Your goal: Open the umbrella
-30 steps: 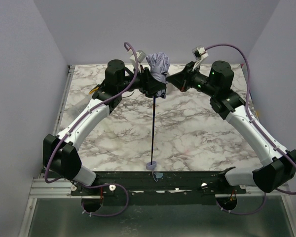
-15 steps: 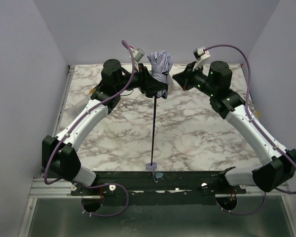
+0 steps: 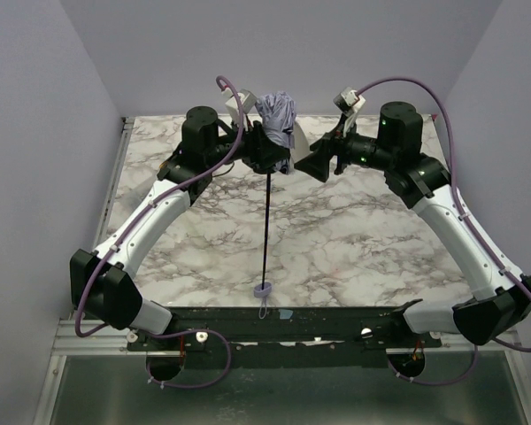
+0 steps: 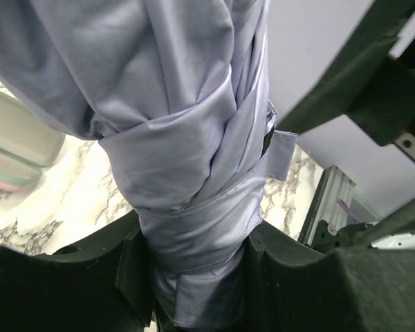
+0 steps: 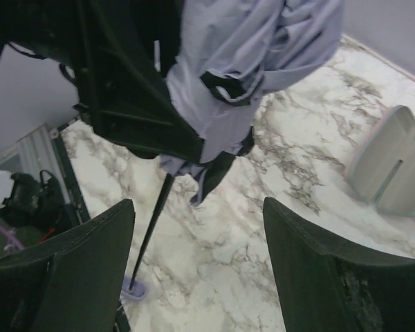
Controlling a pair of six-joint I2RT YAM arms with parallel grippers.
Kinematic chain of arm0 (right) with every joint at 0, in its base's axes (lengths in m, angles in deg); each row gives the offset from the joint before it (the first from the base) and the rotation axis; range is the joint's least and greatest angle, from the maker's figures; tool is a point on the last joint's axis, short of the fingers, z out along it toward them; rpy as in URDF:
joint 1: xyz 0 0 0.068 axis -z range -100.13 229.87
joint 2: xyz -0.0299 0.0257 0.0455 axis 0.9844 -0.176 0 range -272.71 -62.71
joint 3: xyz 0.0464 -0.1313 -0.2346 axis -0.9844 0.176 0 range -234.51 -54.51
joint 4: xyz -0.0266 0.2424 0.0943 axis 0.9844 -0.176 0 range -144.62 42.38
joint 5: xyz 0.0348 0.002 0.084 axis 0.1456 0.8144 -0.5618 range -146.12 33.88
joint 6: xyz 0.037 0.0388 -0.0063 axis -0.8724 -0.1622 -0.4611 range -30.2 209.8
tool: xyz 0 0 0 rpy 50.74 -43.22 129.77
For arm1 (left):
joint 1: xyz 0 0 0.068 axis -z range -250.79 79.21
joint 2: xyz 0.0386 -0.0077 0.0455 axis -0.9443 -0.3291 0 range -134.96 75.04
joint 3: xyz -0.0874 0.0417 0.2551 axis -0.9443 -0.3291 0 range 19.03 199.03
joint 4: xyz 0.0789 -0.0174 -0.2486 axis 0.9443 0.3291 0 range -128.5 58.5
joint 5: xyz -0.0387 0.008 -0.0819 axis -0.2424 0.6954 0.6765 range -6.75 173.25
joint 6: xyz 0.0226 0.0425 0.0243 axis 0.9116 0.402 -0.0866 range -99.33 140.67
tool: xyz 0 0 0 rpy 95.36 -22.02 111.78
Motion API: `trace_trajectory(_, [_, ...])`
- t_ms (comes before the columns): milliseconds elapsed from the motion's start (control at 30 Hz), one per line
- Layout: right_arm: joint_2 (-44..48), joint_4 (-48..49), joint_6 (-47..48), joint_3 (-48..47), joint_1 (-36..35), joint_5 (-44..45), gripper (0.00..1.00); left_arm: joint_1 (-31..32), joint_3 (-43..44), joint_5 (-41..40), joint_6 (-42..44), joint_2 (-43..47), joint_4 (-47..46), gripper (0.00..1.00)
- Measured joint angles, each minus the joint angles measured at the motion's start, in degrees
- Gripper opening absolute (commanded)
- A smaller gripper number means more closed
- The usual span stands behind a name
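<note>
The umbrella (image 3: 276,117) hangs upright over the far middle of the marble table (image 3: 363,239), its pale lavender canopy still bundled. A strap (image 4: 194,214) is wrapped round the folds, with a loose tab sticking out. The thin black shaft (image 3: 267,230) runs down to the small lavender handle (image 3: 264,290) near the front edge. My left gripper (image 3: 270,158) is shut on the lower canopy; in the left wrist view the fabric (image 4: 180,124) fills the gap between the fingers (image 4: 69,277). My right gripper (image 3: 323,161) stands open just right of the canopy (image 5: 249,62), holding nothing. Shaft (image 5: 152,221) and handle (image 5: 133,290) show between its fingers.
A whitish plastic box (image 5: 394,166) stands on the table behind the umbrella, seen also in the left wrist view at the left. A metal rail (image 3: 115,190) runs along the table's left edge. Pale walls close in the back and sides.
My right gripper has opened and drawn slightly back from the canopy. The left arm has shifted the umbrella a little to the left, and the handle has swung left with it.
</note>
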Motion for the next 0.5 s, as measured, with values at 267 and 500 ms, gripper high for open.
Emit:
trace_trajectory(267, [-2.2,-2.3,-1.4,-3.8,0.0,-4.3,0.44,2.6,0.2,-3.5,4.4,0.0,3.1,0.0])
trace_trajectory(500, [-3.3,-1.9,-3.5,-3.8,0.0,-0.5,0.26,3.7,0.3,-4.7,5.7,0.0,4.0,0.0])
